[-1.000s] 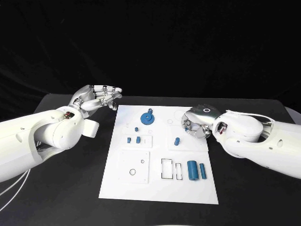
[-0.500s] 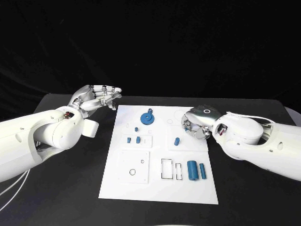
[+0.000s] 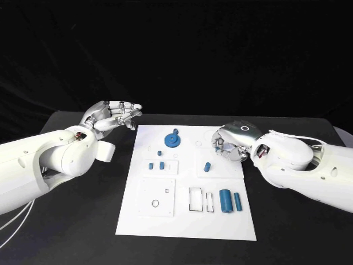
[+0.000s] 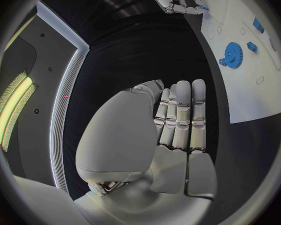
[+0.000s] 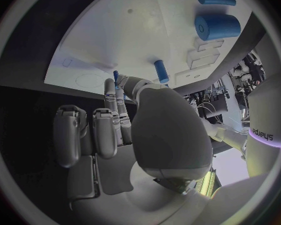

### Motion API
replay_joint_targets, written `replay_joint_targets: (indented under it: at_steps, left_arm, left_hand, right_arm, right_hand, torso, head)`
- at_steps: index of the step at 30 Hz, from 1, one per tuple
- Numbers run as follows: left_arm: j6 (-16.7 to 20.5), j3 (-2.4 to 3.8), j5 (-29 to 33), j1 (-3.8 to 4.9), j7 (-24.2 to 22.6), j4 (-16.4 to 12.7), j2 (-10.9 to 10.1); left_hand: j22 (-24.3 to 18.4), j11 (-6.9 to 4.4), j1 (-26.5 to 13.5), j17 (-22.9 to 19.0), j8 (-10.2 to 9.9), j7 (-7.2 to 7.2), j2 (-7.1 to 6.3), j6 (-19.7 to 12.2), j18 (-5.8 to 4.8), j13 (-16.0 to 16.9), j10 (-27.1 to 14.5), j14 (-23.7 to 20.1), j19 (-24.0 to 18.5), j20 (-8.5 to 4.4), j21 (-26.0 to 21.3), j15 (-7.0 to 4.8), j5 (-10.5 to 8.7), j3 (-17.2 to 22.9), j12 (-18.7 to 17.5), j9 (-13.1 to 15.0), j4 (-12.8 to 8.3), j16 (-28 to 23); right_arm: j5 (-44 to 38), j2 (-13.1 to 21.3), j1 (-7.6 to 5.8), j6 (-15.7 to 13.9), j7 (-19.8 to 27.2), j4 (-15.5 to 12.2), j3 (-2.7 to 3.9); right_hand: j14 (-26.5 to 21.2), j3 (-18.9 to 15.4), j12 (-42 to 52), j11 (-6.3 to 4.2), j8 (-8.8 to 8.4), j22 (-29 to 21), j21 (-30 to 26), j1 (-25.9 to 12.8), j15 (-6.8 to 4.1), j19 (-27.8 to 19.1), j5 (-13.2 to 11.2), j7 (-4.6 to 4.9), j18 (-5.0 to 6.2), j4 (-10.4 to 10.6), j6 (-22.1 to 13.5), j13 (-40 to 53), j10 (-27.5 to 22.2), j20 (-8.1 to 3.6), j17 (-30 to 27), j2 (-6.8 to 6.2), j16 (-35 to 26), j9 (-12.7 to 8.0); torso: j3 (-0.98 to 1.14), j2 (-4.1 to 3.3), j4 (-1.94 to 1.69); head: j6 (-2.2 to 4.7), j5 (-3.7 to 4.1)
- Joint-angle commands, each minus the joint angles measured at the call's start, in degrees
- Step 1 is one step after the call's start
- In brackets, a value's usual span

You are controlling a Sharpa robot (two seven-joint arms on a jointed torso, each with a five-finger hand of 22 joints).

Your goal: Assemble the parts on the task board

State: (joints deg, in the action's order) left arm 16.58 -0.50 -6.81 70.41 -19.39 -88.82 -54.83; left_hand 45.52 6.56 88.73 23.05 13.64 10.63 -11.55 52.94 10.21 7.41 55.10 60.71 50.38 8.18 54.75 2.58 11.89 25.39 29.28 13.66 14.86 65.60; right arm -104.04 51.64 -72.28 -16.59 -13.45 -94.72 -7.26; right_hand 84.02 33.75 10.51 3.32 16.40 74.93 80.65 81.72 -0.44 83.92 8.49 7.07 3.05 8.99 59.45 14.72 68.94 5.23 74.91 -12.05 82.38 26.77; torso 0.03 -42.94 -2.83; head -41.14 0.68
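Head view: task board (image 3: pixel 149 221) lies flat mid-tabletop (image 3: pixel 73 221), the blue parts loose on it. Gear-shaped part (image 3: pixel 172 138) near the far edge; small peg (image 3: pixel 207 165) mid-board, just beside the right hand (image 3: pixel 230 144); two larger cylinders (image 3: pixel 230 200) side by side nearer the robot, next to a rectangular slot (image 3: pixel 196 199); two tiny pieces (image 3: pixel 156 164) left of centre.

Right hand hovers over the board's right edge, fingers curled downward. A small blue piece shows between them; cannot tell for certain if it is clenched or merely cupped.

Left hand (image 3: pixel 113 116) is raised off the board's far left corner, released, fingers together and extended, holding nothing.

Risks, as judged:
- Peg is small and round; a curled-finger approach from the side could roll it away rather than pinch it.
- Right forearm sits to the right of the large cylinders; a sweep inward could knock them.
- Board looks unclamped; a downward push near its edge may shift it.
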Motion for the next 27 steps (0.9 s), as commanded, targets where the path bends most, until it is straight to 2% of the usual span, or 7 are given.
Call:
replay_joint_targets:
  at_steps: [1, 8, 12, 16, 22, 24, 27]
  left_arm:
    - [-0.1, 0.04, 0.3, 0.03, -0.1, 0.1, 0.1]
    - [0.0, 0.04, 0.3, 0.03, -0.1, 0.3, 0.2]
    - [0.0, 0.04, 0.3, 0.03, -0.1, 0.4, 0.3]
    - [-0.1, 0.04, 0.3, 0.02, -0.1, 0.5, 0.5]
    - [-0.2, 0.03, 0.3, 0.02, -0.1, 0.7, 1.0]
    - [-0.3, 0.03, 0.3, 0.02, -0.1, 0.7, 1.2]
    - [-0.2, 0.01, 0.3, 0.01, -0.2, 0.9, 1.4]
  left_hand:
    - [-0.1, 0.14, 0.3, -0.1, -0.3, 0.06, -0.16, -0.5, 0.37, 0.1, 0.0, 0.3, 0.2, 0.02, -0.4, -0.01, -0.1, 0.3, 0.1, -0.1, 0.1, -0.3]
    - [-0.1, 0.14, 0.3, -0.1, -0.3, 0.06, -0.16, -0.5, 0.37, 0.1, 0.0, 0.3, 0.2, 0.02, -0.4, -0.01, -0.1, 0.3, 0.1, -0.1, 0.1, -0.3]
    - [-0.1, 0.14, 0.3, -0.1, -0.3, 0.06, -0.16, -0.5, 0.37, 0.1, 0.0, 0.3, 0.2, 0.02, -0.4, -0.01, -0.1, 0.3, 0.1, -0.1, 0.1, -0.3]
    - [-0.1, 0.18, 0.3, -0.1, -0.3, 0.11, -0.18, -0.5, 0.37, 0.0, -0.1, 0.3, 0.3, 0.03, -0.4, 0.01, -0.11, 0.3, 0.1, -0.1, 0.0, -0.4]
    - [-0.1, 0.18, 0.3, -0.1, -0.3, 0.11, -0.18, -0.5, 0.37, 0.0, -0.1, 0.3, 0.3, 0.03, -0.4, 0.01, -0.11, 0.3, 0.1, -0.1, 0.0, -0.4]
    - [-0.1, 0.18, 0.3, -0.1, -0.3, 0.12, -0.17, -0.5, 0.37, 0.0, -0.1, 0.3, 0.3, 0.03, -0.4, 0.02, -0.11, 0.4, 0.1, -0.1, 0.0, -0.4]
    - [-0.1, 0.18, 0.3, -0.1, -0.3, 0.12, -0.17, -0.5, 0.37, 0.0, -0.1, 0.3, 0.3, 0.03, -0.4, 0.02, -0.11, 0.4, 0.1, -0.1, 0.0, -0.4]
  right_arm:
    - [0.0, 0.6, -0.22, -1.6, -0.1, -1.0, 0.08]
    - [1.5, 2.2, -0.51, -2.6, 0.1, -4.5, 0.25]
    - [2.8, 2.6, -0.56, -4.6, 0.9, -7.6, 0.35]
    - [4.0, 2.1, -0.43, -6.5, 1.9, -10.2, 0.39]
    - [5.2, 0.1, 0.45, -7.8, 3.1, -12.6, 0.41]
    - [5.4, -1.3, 1.1, -7.8, 3.6, -12.7, 0.41]
    - [5.5, -3.4, 2.35, -7.3, 4.1, -11.9, 0.38]
  right_hand:
    - [3.3, 0.1, -0.2, -0.08, 0.08, 10.5, 0.3, -0.3, -0.54, 1.8, -0.1, -0.05, -0.98, -0.3, 0.3, 0.0, 0.5, -0.14, 2.1, 0.3, 0.2, 0.1]
    - [3.4, 0.1, -0.2, -0.09, 0.08, 10.6, 0.4, -0.3, -0.55, 1.9, -0.1, -0.06, -1.01, -0.3, 0.4, -0.1, 0.6, -0.15, 2.1, 0.29, 0.2, 0.1]
    - [3.4, 0.1, -0.3, -0.12, 0.09, 10.7, 0.5, -0.3, -0.57, 1.9, 0.0, -0.08, -1.04, -0.3, 0.4, -0.1, 0.6, -0.16, 2.1, 0.27, 0.2, 0.1]
    - [3.3, 0.2, -0.5, -0.15, 0.09, 10.8, 0.7, -0.2, -0.61, 2.0, 0.1, -0.09, -1.07, -0.6, 0.4, -0.1, 0.7, -0.2, 2.1, 0.29, 0.2, 0.1]
    - [3.3, 0.3, -0.6, -0.15, 0.08, 10.8, 0.8, -0.2, -0.62, 2.0, 0.3, -0.06, -1.09, -0.7, 0.5, -0.2, 0.8, -0.22, 2.1, 0.32, 0.2, 0.2]
    - [3.3, 0.3, -0.6, -0.14, 0.08, 10.9, 0.8, -0.2, -0.62, 2.1, 0.3, -0.05, -1.1, -0.7, 0.5, -0.2, 0.8, -0.23, 2.0, 0.34, 0.2, 0.2]
    - [3.3, 0.3, -0.6, -0.14, 0.07, 10.9, 0.9, -0.2, -0.62, 2.1, 0.4, -0.03, -1.12, -0.8, 0.5, -0.2, 0.9, -0.23, 2.1, 0.36, 0.3, 0.2]
  torso:
    - [0.02, 0.01, 0.0]
    - [0.05, 0.02, 0.02]
    - [0.05, 0.0, 0.06]
    - [0.04, 0.02, -0.06]
    - [-0.05, 0.09, -0.13]
    - [-0.09, 0.06, -0.07]
    - [-0.14, 0.07, 0.05]
  head:
    - [0.02, -0.05]
    - [0.11, -0.3]
    - [0.15, -0.74]
    - [0.06, -1.08]
    - [-0.46, -2.36]
    - [-0.73, -3.28]
    - [-0.89, -4.23]
